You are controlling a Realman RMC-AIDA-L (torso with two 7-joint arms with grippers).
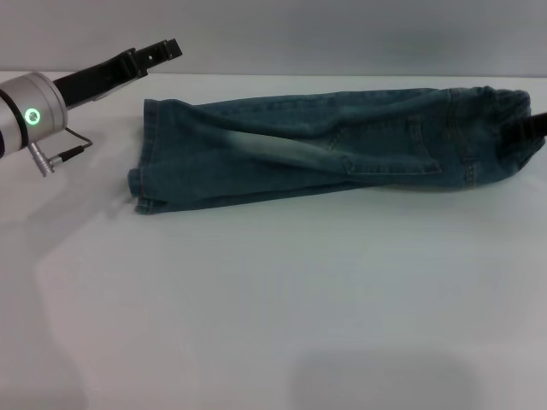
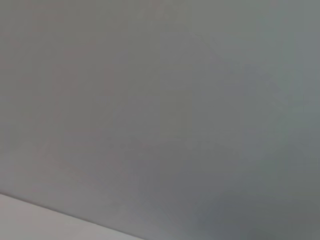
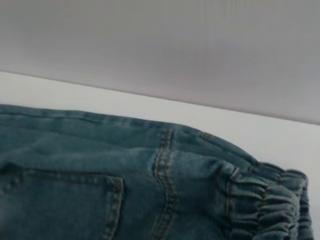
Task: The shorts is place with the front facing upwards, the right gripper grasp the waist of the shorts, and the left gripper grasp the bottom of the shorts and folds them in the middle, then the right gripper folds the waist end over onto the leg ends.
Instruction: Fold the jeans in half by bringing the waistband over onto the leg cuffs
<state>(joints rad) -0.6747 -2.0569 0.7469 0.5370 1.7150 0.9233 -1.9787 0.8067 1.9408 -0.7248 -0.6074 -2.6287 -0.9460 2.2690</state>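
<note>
While the denim shorts (image 1: 333, 145) lay lengthwise across the white table (image 1: 273, 299), already doubled along their middle, the right gripper (image 1: 528, 128) sat at the elasticated waist (image 1: 500, 128) on the right edge of the head view. Only a dark sliver of it showed, so whether it had closed on the cloth I could not tell. The left gripper (image 1: 158, 51) hung well clear, up beyond the leg ends (image 1: 145, 171), holding nothing; how wide it stood I could not tell either.

By my reading the step in hand was the last one: carrying the waist over onto the leg ends. To do it well, the right gripper needed both denim layers pinched together at the waist, lifted just enough to clear the cloth, then swept straight along the garment so the edges landed square and the lower layer did not drag or bunch.

The right wrist view gave what the head view could not: the gathered elastic, a back pocket (image 3: 65, 200) and orange stitching up close. The left wrist view showed only blank wall and a corner of the table.
</note>
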